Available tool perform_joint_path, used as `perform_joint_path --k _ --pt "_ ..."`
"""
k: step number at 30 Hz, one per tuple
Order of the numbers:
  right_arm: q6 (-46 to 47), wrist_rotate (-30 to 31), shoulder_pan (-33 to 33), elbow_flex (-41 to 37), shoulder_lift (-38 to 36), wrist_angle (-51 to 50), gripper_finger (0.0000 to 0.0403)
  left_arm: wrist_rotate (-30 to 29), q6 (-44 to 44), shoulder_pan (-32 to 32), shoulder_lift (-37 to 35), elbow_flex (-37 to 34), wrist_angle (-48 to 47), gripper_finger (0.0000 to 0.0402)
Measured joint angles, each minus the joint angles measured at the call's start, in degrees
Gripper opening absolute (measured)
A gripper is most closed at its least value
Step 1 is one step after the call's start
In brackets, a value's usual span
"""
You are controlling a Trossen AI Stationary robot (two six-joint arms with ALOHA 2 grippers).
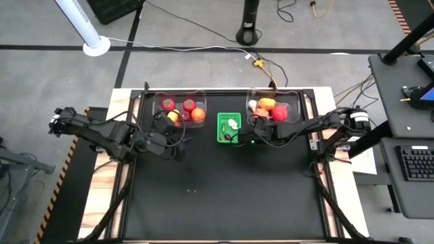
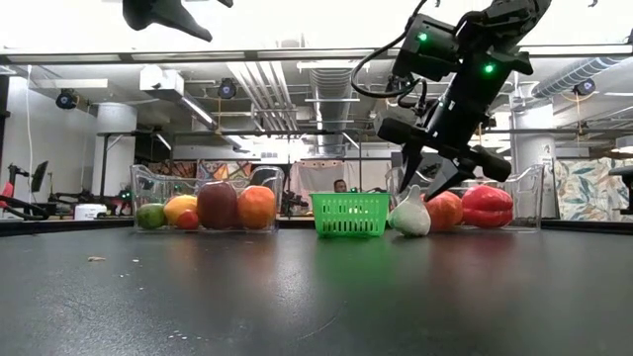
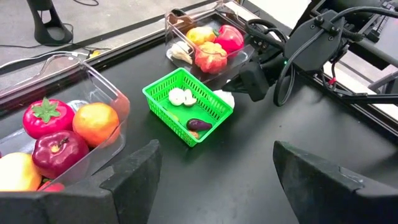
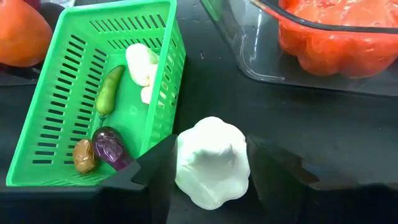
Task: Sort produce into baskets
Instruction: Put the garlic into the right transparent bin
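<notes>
A white garlic toy (image 4: pixel 211 162) rests with its base on the black table between the green basket (image 4: pixel 62 106) and the right clear bin (image 4: pixel 348 81). It also shows in the low view (image 2: pixel 410 215). My right gripper (image 2: pixel 425 186) is open just above it, with one finger on either side of its top. My left gripper (image 3: pixel 217 180) is open and empty, near the left clear bin (image 3: pixel 106 93) and above table height. The left bin holds red, orange and yellow fruits. The right bin (image 1: pixel 293 102) holds red and orange pieces. The basket holds white, green, purple and brown small pieces.
The two bins and the green basket (image 1: pixel 228 129) stand in a row along the table's far side. The black tabletop (image 1: pixel 224 196) toward the near edge is bare. Cables run over the floor beyond the far edge.
</notes>
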Motion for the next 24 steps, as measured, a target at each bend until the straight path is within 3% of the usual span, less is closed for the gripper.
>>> perform_joint_path --k 24 --pt "0.0 0.94 0.0 -0.04 0.02 -0.17 0.0063 0.0 -0.02 0.0 0.0 0.0 0.0 0.0287"
